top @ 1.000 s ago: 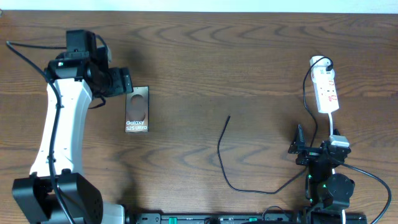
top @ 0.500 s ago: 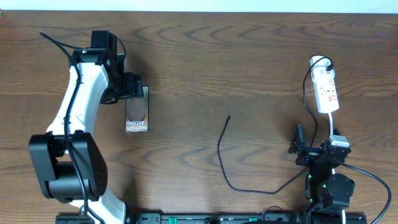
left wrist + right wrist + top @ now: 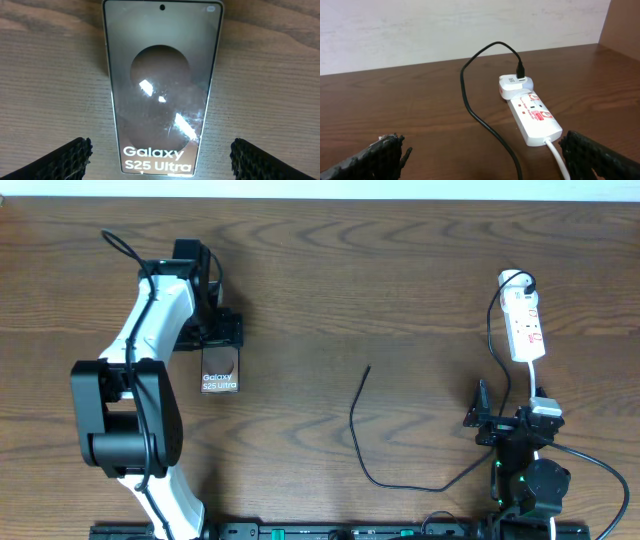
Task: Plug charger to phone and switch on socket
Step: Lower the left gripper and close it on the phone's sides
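The left gripper (image 3: pixel 162 159), jaws spread wide and holding nothing, has swung in over the flat dark phone (image 3: pixel 220 370) and now straddles it, so a grasp looks close. The thin black charger cable (image 3: pixel 354 430) lies mid-table, well apart from the phone. The white power strip (image 3: pixel 525 328) sits far right. The right gripper (image 3: pixel 482 160) is parked open and empty. No containers are in view.
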Controlling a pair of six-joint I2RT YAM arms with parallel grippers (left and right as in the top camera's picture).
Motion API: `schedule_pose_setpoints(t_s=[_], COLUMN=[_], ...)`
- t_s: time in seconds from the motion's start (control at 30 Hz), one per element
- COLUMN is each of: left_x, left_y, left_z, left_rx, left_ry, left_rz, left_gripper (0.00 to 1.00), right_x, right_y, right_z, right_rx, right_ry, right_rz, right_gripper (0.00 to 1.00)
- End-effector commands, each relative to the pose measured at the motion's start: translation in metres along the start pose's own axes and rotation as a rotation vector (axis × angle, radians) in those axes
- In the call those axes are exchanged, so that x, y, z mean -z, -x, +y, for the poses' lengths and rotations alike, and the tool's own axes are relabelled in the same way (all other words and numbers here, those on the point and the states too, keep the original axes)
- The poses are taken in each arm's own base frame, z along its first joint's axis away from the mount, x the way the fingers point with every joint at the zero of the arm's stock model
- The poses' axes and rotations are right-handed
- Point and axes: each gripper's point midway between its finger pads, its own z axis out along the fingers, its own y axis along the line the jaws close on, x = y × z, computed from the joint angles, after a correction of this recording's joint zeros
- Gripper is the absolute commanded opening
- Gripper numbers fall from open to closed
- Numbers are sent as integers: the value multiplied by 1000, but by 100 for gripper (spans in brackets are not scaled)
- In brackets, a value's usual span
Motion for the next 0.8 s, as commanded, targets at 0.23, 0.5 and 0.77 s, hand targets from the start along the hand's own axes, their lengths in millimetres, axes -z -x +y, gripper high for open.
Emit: schedule_pose_setpoints(t_s=[0.23,0.5,0.77], left_x=[-4,-23,-27], left_y=[4,-5,-6], left_z=[2,3,6], left_rx=[-20,-19,-20], left_ry=[13,17,32], left_rz=[-4,60,58], left_gripper=[90,91,91], right_x=[0,0,0], right_y=[-1,-1,-1], right_z=[0,0,0], right_rx=[16,16,16], right_ry=[-2,-2,-2], right_rz=[2,2,2], right_gripper=[99,99,99])
